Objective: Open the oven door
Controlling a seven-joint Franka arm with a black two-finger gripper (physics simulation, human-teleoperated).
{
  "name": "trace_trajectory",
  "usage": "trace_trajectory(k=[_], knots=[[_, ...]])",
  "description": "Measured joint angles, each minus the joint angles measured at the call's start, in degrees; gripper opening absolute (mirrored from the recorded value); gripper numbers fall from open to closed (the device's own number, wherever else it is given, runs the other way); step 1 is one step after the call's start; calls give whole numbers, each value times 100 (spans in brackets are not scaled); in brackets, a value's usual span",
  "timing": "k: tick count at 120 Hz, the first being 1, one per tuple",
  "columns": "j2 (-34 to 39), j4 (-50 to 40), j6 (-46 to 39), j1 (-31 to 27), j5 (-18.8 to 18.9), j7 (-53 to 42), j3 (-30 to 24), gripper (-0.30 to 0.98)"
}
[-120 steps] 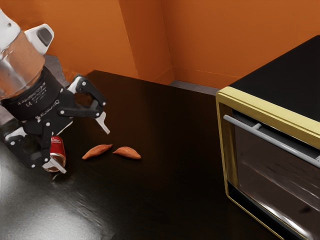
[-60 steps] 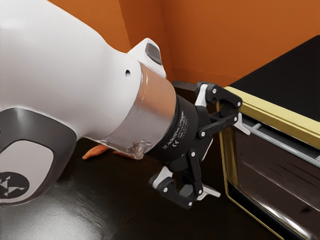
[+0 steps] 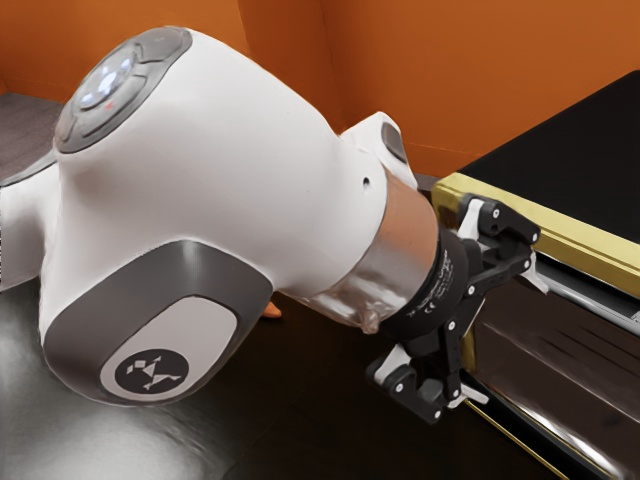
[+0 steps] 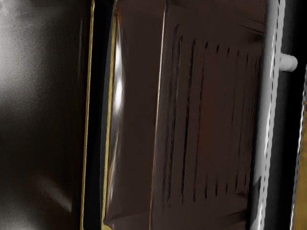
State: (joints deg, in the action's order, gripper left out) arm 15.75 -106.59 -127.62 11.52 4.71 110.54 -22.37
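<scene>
My arm point(image 3: 220, 170) reaches over the table point(image 3: 190, 440) toward the oven point(image 3: 560, 150). At the oven's front I have the gripper point(image 3: 507, 339), jaws spread wide, one fingertip near the handle point(image 3: 600, 309); touching or not, I can't tell. The oven door point(image 3: 545, 360) sits shut in the oven's front. Behind the oven stands an orange wall point(image 3: 480, 70).

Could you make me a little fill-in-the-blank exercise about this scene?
The gripper is ____, not shut.
The long grey bar on the oven door is its ____.
The oven's top is coloured ____.
The wall behind is coloured ____.
Missing words: open; handle; black; orange.
</scene>
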Motion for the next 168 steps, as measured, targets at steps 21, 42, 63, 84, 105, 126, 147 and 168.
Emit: trace_trajectory(k=[21, 42, 63, 84, 105, 126, 147, 168], knots=[[-319, 138, -46, -60, 457, -500, 37, 69], [-565, 366, -79, -73, 646, -882, 39, 69], [-604, 351, -94, -69, 678, -1153, 39, 69], [-618, 265, -100, -63, 567, -1344, 92, 69], [-663, 193, -106, -77, 381, -1485, 128, 68], [-728, 170, -104, -101, 302, -1593, 189, 69], [-433, -252, -116, -60, 192, -1671, 298, 68], [866, -1548, -209, -341, 60, -1714, 226, 68]])
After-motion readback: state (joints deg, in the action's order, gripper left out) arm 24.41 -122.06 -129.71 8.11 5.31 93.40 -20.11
